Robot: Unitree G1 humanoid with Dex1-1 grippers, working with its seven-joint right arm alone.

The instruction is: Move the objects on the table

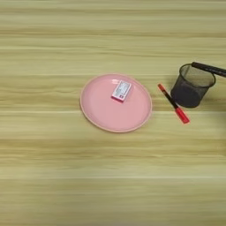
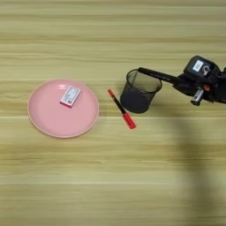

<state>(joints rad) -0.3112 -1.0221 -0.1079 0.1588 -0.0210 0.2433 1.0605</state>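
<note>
A wide pink plate (image 1: 103, 114) lies at the middle of the wooden table (image 1: 110, 185). In its upper part rests a small white box with red print (image 1: 122, 90). At the right edge, my right gripper (image 2: 183, 84) is shut on the end of a slim black marker pen (image 2: 159, 75). The pen is nearly level, and its free tip reaches left over the rim of a black mesh cup (image 2: 139, 91). The left eye view shows only the pen (image 1: 209, 69), not the gripper.
A black pen with a red cap (image 2: 121, 108) lies slantwise on the table between the plate and the mesh cup. The arm's shadow falls down the right side of the table.
</note>
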